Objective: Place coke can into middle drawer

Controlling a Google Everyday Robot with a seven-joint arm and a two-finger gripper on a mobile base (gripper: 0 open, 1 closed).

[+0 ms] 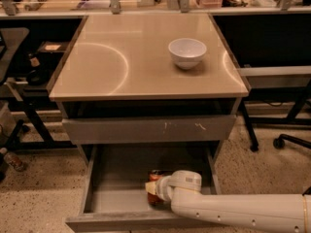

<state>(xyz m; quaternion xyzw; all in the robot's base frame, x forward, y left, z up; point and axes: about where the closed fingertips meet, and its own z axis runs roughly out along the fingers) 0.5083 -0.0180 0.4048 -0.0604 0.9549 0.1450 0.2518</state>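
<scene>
The coke can (155, 177), red with a pale band, is inside the open middle drawer (119, 186), near the front and right of centre. My gripper (154, 189) is at the end of the white arm (233, 210), which reaches in from the lower right. It is shut on the coke can and holds it low over the drawer's grey floor. The white wrist hides the can's right side. I cannot tell whether the can touches the floor.
A shut grey drawer front with white scratch marks (150, 128) sits just above the open drawer. A white bowl (187, 52) stands on the beige cabinet top (112, 62). A chair castor (279, 142) is on the right, and a bottle (12, 160) lies on the floor at left.
</scene>
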